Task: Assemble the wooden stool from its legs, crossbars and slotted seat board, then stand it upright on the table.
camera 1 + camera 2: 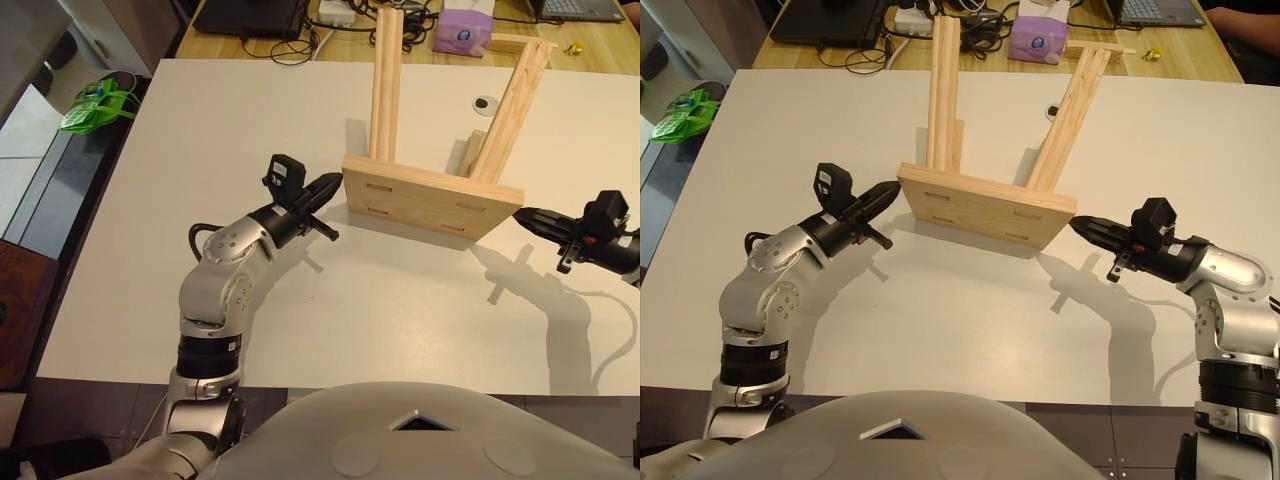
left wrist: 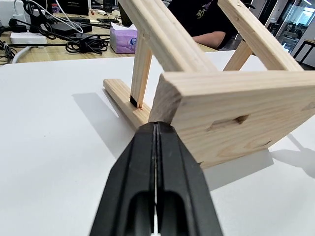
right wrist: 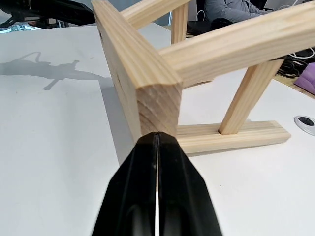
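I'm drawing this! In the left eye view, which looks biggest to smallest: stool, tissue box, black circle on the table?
1. stool
2. tissue box, farther back, so it may really be bigger than it looks
3. black circle, clearly smallest

In the left wrist view the seat board (image 2: 236, 113) runs off the right edge and the legs (image 2: 167, 34) off the top, while the left gripper (image 2: 156, 125) covers its near lower corner. The right gripper (image 3: 157, 135) hides the seat board's lower end; contact there cannot be told.
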You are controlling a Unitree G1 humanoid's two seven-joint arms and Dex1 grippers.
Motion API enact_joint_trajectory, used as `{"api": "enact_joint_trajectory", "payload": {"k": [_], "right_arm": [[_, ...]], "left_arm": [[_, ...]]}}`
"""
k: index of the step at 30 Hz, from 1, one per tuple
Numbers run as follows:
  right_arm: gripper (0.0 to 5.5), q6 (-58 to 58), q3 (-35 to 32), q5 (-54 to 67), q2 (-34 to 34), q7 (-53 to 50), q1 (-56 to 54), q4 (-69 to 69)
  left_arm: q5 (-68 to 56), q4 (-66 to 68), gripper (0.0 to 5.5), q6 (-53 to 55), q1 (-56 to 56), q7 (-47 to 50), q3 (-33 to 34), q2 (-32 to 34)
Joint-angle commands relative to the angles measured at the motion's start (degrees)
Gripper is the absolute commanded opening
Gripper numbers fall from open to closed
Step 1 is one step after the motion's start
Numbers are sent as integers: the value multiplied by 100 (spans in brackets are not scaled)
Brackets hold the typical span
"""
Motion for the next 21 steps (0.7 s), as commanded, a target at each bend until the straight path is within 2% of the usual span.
{"api": "enact_joint_trajectory", "payload": {"k": [1, 5, 11, 15, 21], "right_arm": [[0, -194, -227, -93, -138, 11, 53, 389], [0, -420, -193, -274, -183, 45, -1, 845], [0, -1504, 612, -1350, -71, 81, -262, 1917], [0, -2025, 926, -1698, 43, 19, -565, 2523], [0, -2306, 1159, -1822, 193, 21, -991, 2897]], "left_arm": [[93, 665, 4, -367, 112, -28, 453, 318], [192, 1362, 4, -767, 167, -85, 605, 424], [556, 3024, 4, -1552, -127, -400, 11, 18], [821, 4238, 4, -2137, -600, -507, -151, -117], [932, 4795, 4, -2542, -895, -751, -274, -184]]}}
